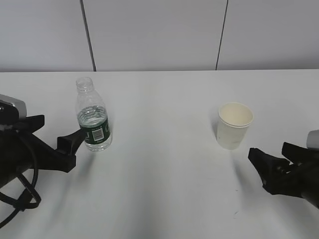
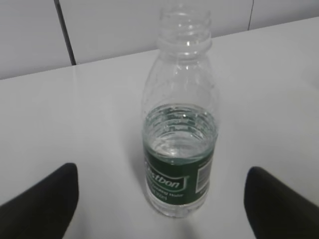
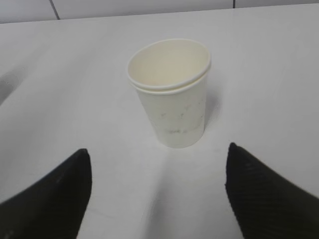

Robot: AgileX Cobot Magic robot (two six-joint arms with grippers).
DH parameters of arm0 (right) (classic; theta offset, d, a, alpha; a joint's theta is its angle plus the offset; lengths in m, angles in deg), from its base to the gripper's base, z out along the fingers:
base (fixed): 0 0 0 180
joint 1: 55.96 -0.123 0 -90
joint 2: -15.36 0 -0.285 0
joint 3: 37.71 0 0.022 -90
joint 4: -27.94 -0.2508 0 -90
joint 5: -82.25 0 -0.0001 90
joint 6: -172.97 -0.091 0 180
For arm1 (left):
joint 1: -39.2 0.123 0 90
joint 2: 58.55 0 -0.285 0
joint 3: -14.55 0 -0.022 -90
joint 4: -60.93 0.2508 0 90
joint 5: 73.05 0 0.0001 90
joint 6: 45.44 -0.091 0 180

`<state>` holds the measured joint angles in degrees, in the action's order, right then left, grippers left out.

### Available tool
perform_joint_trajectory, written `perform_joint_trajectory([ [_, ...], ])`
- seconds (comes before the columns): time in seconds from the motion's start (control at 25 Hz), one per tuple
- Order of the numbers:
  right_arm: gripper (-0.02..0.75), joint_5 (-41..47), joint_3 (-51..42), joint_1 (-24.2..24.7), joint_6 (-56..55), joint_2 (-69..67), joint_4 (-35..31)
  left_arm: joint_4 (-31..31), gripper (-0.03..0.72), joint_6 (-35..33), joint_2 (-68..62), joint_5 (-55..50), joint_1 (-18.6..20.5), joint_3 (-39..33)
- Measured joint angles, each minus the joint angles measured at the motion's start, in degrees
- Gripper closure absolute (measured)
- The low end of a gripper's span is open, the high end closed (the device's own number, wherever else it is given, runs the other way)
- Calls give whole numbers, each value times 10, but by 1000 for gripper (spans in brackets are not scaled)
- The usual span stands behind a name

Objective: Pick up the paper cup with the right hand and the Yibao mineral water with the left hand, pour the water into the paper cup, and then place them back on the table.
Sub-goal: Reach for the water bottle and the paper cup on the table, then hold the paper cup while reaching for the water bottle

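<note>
Bottle [image 1: 92, 115] upright on the worktop [image 1: 164, 169], uncapped, part full, left hand [image 1: 67, 144] right beside it, jaws spread wide, gripping nothing. Cup [image 1: 235, 125] upright too, right hand [image 1: 269, 167] close, jaws wide apart and empty.

Clear glossy plastic bottle [image 2: 179, 119], matt paper cup [image 3: 172, 94]

A bare robot test bench in what looks like a lab or office room: a plain white table [image 1: 164, 189] stands against pale wall panels [image 1: 154, 35] split by dark vertical seams. Two black robot arms reach in from its near edge, with only a bottle and a cup on the surface.
</note>
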<state>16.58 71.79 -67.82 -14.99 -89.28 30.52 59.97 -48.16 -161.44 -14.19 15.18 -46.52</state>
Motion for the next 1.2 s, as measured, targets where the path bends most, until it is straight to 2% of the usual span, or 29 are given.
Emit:
perform_joint_trajectory([
  [0.16, 74, 0, 25, 0, 0, -33, -26, 0, 73, 0, -14, 28, 0, 0],
  [0.92, 76, 0, 211, 0, 10, -216, -7, 0, 97, 0, -47, 64, 0, 0],
  [1.2, 90, 0, 246, 0, 10, -246, -5, 0, 96, 0, -47, 64, 0, 0],
])
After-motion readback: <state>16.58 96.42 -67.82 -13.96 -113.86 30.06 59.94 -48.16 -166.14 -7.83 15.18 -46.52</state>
